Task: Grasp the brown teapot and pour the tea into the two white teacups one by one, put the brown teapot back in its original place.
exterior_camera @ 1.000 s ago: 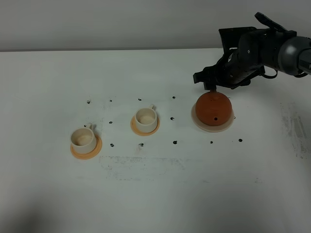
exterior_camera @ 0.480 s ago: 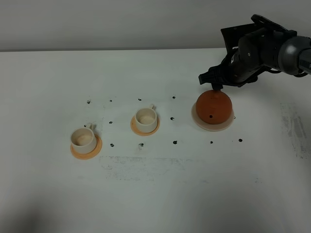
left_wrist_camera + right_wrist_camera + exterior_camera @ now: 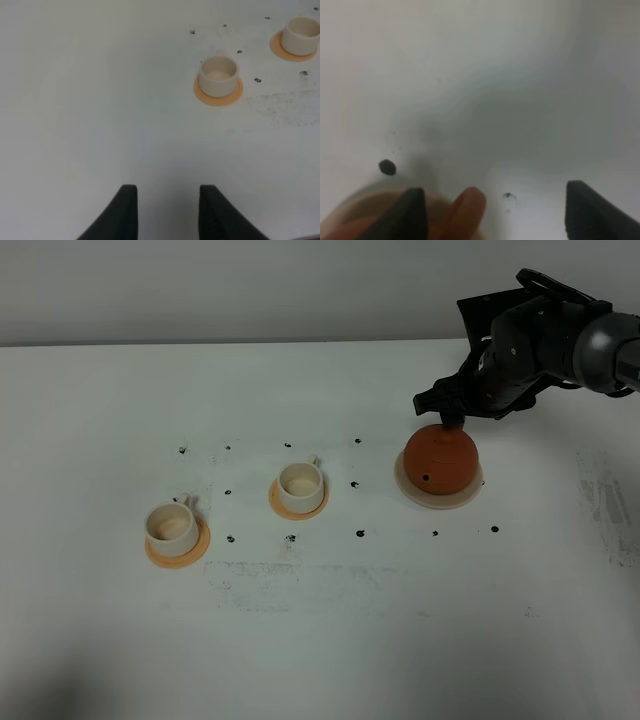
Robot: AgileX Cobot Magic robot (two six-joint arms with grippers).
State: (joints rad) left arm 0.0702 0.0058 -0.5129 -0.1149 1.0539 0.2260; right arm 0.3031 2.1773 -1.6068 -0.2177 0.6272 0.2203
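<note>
The brown teapot [image 3: 438,462] sits on its pale beige coaster, the original place [image 3: 440,500], right of centre. My right gripper [image 3: 452,416] hovers at the pot's far top edge, open; in the right wrist view [image 3: 500,215] a brown projecting part of the teapot [image 3: 466,207] lies between its fingers, close to one finger [image 3: 413,212]. The two white teacups stand on orange saucers, one at the middle [image 3: 300,482], one further left and nearer [image 3: 172,524]. I cannot see tea. My left gripper [image 3: 167,212] is apart over bare table, holding nothing, with the cups [image 3: 218,75] [image 3: 301,35] ahead.
Small black dots [image 3: 360,534] mark the white table [image 3: 330,640] around the cups and teapot. A scuffed grey patch [image 3: 300,585] lies in front of the cups. The back wall [image 3: 250,290] rises behind the table's far edge.
My right gripper has shifted slightly right and back over the teapot's far side. A dark spot on the teapot has drifted left, as if the pot turned a little. Cups unchanged.
</note>
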